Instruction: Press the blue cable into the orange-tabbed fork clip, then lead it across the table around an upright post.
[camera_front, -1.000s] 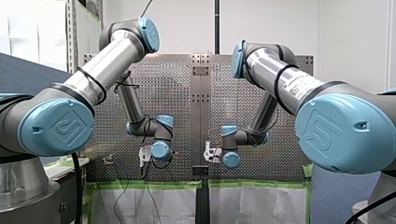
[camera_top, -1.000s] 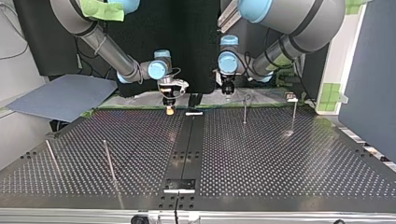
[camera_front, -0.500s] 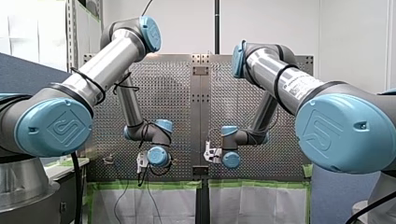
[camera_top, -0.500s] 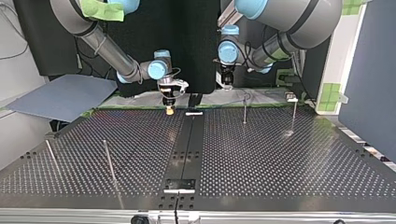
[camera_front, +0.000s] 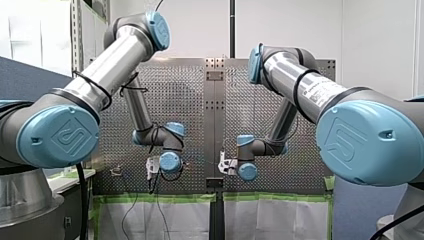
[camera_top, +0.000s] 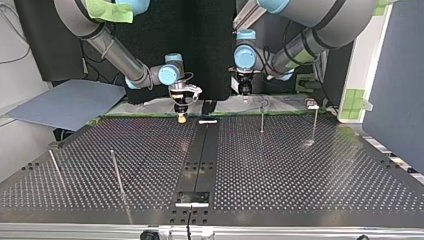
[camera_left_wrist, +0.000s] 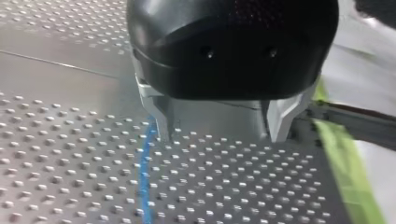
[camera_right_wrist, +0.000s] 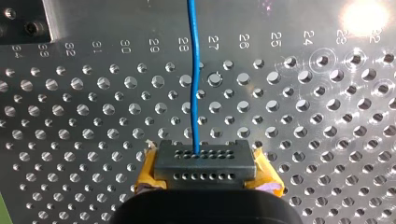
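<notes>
My right gripper (camera_right_wrist: 205, 163) is clamped on the dark block at the end of the blue cable (camera_right_wrist: 194, 70). The yellow pads (camera_right_wrist: 149, 175) sit on either side of it, and the cable leaves the dark front between them and runs straight ahead, at twelve o'clock from the fingertips, over the perforated table (camera_right_wrist: 84, 116).

In the top view this gripper (camera_top: 182, 118) points down at the table's far edge, at about twelve o'clock from the table's (camera_top: 300, 175) middle and a touch toward eleven. A small pale bar (camera_top: 208, 121) lies just beside it on the centre strip.

My left gripper (camera_left_wrist: 219, 133) has its jaws spread wide and holds nothing. Its two metal fingers (camera_left_wrist: 163, 119) hang over the table with only bare holes between them. The blue cable (camera_left_wrist: 145, 172) passes just outside one finger, not between the two, and I cannot tell whether it touches that finger. A strip of green tape (camera_left_wrist: 348, 177) marks the table's edge beyond the other finger.

In the top view this gripper (camera_top: 244, 92) hangs above the far edge at about one o'clock, well apart from my right one. Two upright posts stand near it, one (camera_top: 262, 117) at one o'clock and one (camera_top: 315, 121) at two. Two more (camera_top: 116, 170) (camera_top: 54, 167) lean at about nine o'clock.
</notes>
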